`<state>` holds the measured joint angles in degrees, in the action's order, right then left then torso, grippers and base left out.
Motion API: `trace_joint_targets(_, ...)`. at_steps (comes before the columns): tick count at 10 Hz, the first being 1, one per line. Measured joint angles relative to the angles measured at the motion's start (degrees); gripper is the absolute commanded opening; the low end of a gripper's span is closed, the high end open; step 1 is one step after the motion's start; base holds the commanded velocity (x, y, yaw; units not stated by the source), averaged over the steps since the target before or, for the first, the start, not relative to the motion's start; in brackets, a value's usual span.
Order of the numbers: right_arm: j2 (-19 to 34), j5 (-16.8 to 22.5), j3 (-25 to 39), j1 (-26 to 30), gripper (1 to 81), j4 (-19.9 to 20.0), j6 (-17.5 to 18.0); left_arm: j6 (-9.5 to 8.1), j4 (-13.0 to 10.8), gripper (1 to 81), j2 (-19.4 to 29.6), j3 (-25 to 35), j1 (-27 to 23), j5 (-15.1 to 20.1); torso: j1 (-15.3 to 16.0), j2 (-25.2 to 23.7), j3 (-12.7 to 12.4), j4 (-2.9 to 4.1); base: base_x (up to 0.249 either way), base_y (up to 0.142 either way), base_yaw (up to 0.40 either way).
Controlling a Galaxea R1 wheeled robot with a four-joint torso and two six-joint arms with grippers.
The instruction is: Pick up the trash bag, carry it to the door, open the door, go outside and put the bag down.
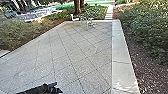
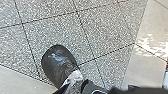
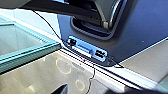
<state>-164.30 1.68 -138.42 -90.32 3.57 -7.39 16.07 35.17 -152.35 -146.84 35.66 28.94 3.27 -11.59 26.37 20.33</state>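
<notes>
My left gripper point(image 1: 56, 88) reaches in at the bottom of the head view, over the paved yard. In the left wrist view the trash bag point(image 2: 58, 65), dark and shiny, hangs above the speckled paving; its pale grey upper part runs to my left gripper point(image 2: 85, 86), which is shut on it. A dark tip of my right gripper point(image 3: 61, 89) enters the right wrist view near a pale floor. Beside my base there, a glass door panel point(image 3: 18, 41) with a greenish frame stands.
Paving point(image 1: 67, 55) stretches ahead, with a pale concrete border point(image 1: 122, 55) along its right side. Bushes point(image 1: 150, 30) and mulch lie beyond the border. White chairs point(image 1: 74, 18) stand at the far end near a tree trunk point(image 1: 78, 7). My base point(image 3: 142, 22) is beside a door track point(image 3: 100, 71).
</notes>
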Motion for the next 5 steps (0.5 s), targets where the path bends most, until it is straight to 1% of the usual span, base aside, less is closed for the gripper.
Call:
trace_joint_targets(1,0.00,0.02,-0.09,-0.02,81.1,0.01,0.00,0.16,0.00,81.1,0.00,0.00,0.74,0.18,0.02,0.02,-0.64,0.00,0.000,0.000,0.000)
trace_joint_targets(2,-0.04,0.05,-0.09,-0.06,81.1,0.00,0.00,0.24,0.00,81.1,0.00,0.00,2.16,0.20,0.02,0.04,-2.06,0.00,0.000,0.000,0.000)
trace_joint_targets(3,-0.06,0.02,-0.09,-0.17,81.1,0.01,0.00,0.71,-0.02,81.1,-0.07,-0.18,4.86,-0.13,0.04,0.04,-3.98,0.00,0.000,0.000,0.000)
trace_joint_targets(5,-0.33,0.10,-0.09,-0.85,81.1,0.00,0.00,3.63,-0.23,81.1,-1.13,-0.90,13.31,-2.18,0.02,0.02,-7.91,0.00,0.000,0.000,0.000)
